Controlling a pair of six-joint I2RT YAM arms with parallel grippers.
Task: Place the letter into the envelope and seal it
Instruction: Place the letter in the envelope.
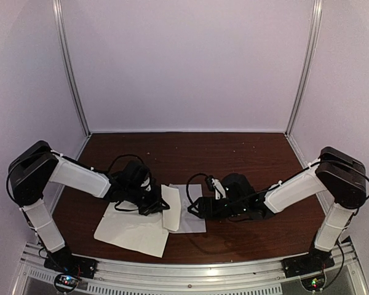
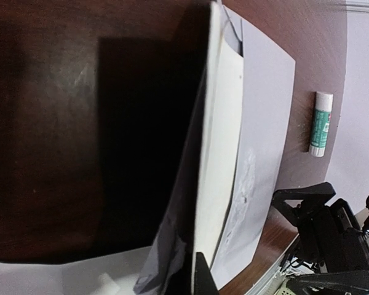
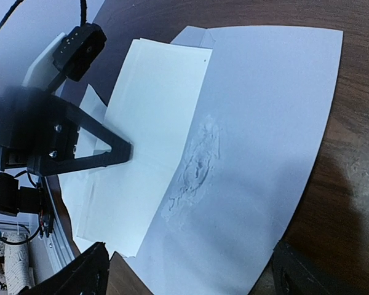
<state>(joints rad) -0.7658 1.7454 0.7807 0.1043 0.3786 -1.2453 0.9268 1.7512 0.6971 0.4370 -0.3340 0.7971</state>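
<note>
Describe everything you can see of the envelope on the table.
The envelope is a pale grey-lavender paper rectangle lying flat on the dark brown table. A wrinkled patch marks its middle; the rest is smooth and plain. The white folded letter, pinched by the left gripper, overlaps one side. The open right gripper points at it.
</note>
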